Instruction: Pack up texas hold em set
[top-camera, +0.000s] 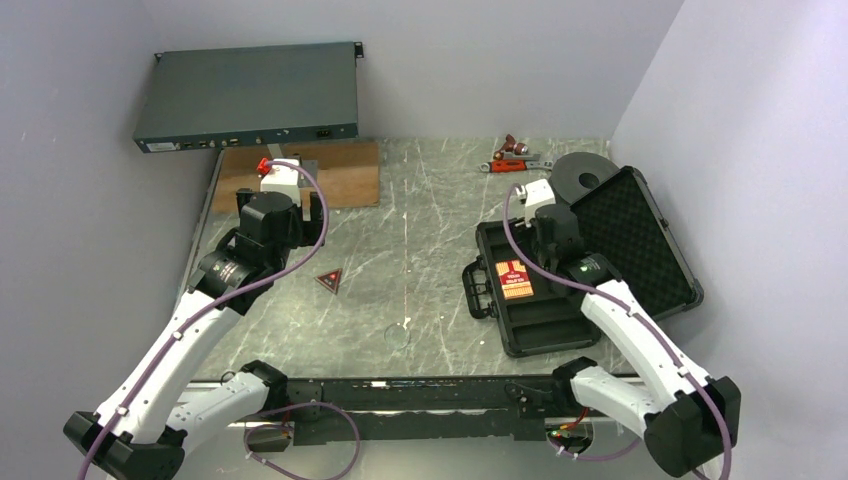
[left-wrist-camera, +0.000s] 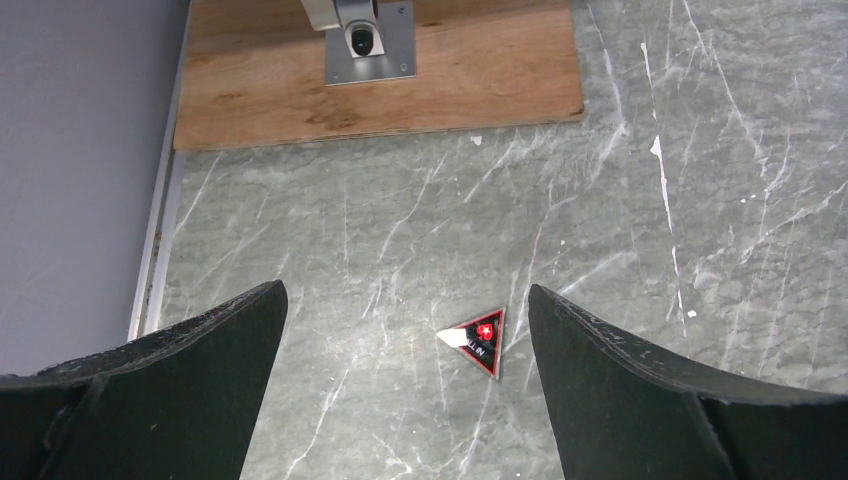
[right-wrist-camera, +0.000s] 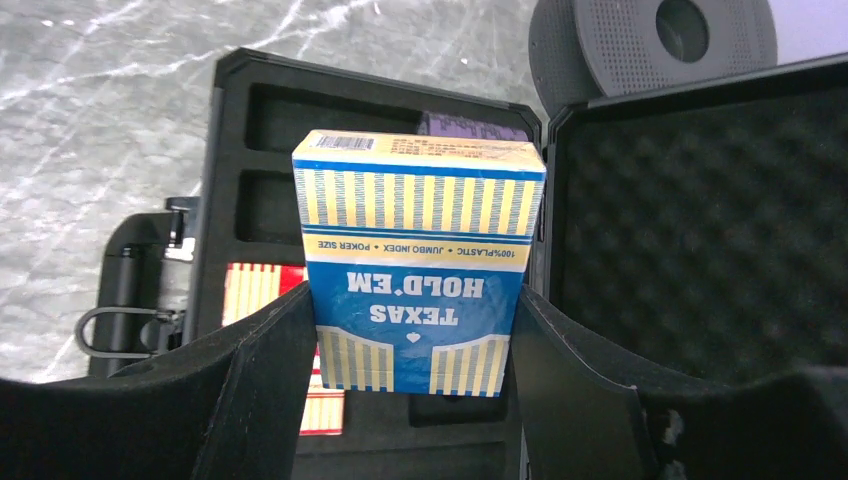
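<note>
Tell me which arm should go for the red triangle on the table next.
Left. The open left gripper hovers over the table with the red triangle framed between its fingers in the wrist view. The right gripper is busy, shut on the blue card box over the case.

Top cam: high behind my bases, looks down on the whole table (top-camera: 420, 200). Left wrist cam: close above table, facing far edge; shares red triangle (left-wrist-camera: 478, 340) with top. Right wrist cam: tight over open case (right-wrist-camera: 232, 150), also in top.
</note>
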